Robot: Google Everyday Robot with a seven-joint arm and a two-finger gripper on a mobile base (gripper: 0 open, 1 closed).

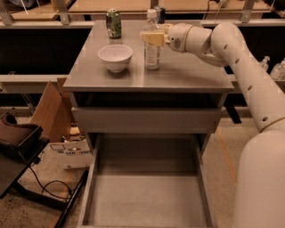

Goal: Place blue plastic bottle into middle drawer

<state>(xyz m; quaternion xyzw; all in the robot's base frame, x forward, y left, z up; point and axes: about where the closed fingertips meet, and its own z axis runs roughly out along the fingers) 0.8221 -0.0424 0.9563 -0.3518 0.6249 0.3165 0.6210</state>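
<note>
The blue plastic bottle [152, 52], clear with a white cap, stands upright on the grey cabinet top [187, 75], right of centre. My gripper [152, 38] reaches in from the right and its tan fingers [150, 38] are closed around the bottle's shoulder, just below the cap. The bottle's base still rests on the top. The middle drawer [147, 198] is pulled out wide below, a deep grey tray with a bare floor. Above it is the other drawer with a plain flat front [147, 120], which is shut.
A white bowl [115, 57] sits left of the bottle. A green can [113, 23] stands at the back left and a silver-blue can [160, 11] behind the bottle. Cardboard boxes [51, 111] and a black stand [20, 147] crowd the floor at the left.
</note>
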